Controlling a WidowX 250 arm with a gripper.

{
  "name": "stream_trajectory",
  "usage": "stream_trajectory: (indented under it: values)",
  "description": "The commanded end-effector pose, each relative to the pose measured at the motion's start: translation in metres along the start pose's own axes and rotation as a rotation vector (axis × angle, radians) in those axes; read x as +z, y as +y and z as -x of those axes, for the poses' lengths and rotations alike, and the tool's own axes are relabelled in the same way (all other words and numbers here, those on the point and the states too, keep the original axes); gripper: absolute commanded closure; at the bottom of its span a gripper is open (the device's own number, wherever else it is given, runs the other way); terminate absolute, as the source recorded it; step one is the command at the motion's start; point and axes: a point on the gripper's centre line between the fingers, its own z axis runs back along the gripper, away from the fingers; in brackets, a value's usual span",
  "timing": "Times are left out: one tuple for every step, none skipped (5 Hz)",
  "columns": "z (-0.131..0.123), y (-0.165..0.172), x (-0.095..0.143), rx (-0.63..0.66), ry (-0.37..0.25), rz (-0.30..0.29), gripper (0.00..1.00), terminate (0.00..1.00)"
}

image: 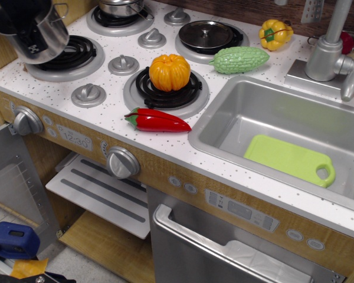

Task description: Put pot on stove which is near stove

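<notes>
The pot (pixel 42 36) is held tilted at the stove's (pixel 106 88) front-left corner, overlapping the near-left burner (pixel 71 54); whether it is touching the coil cannot be told. The gripper (pixel 23 15), a dark mass at its rim, is judged to be closed on it, though the fingers are hidden. If released while tilted, the pot could be tipped off the coil. The orange pumpkin (pixel 170 71) and red pepper (pixel 157 121) are well apart.
</notes>
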Motion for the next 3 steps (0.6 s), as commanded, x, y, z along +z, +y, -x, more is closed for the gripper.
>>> stream_trajectory:
  values:
    - [-0.0174,0.0133,0.0094,-0.036,-0.038,-0.058,1.00,0.00]
    - [-0.0200,0.0148,0.0037,-0.047,-0.050,-0.047,1.00,0.00]
    - [-0.0194,0.0214,0.0018,-0.070,-0.081,-0.029,0.00,1.00]
